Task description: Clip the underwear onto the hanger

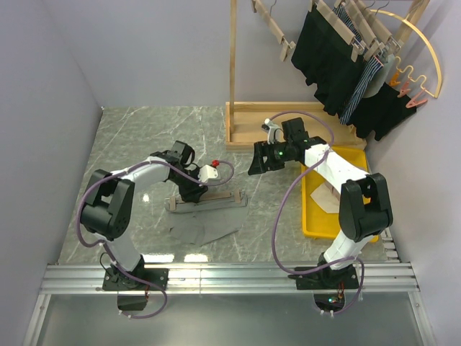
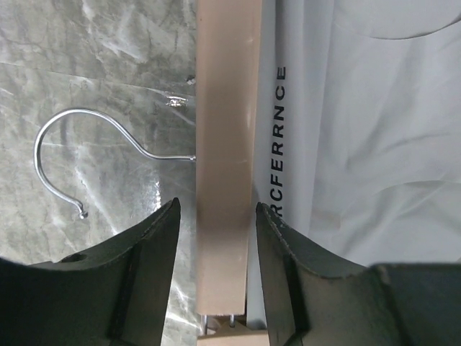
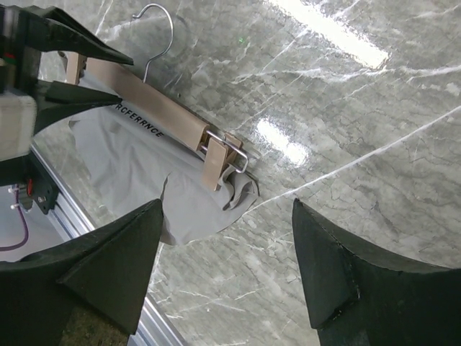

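Note:
The pale wooden hanger lies flat on the marble table, along the waistband of the light grey underwear. My left gripper is down over the bar. In the left wrist view the gripper straddles the bar with a small gap on each side. The metal hook is to the left and the underwear to the right. My right gripper hovers open and empty. Its view shows the hanger's end clip shut on bunched grey fabric.
A yellow tray holding pale items sits under my right arm. A wooden rack base stands at the back, with black garments and a yellow hoop hanger above it. A metal rail runs along the near edge.

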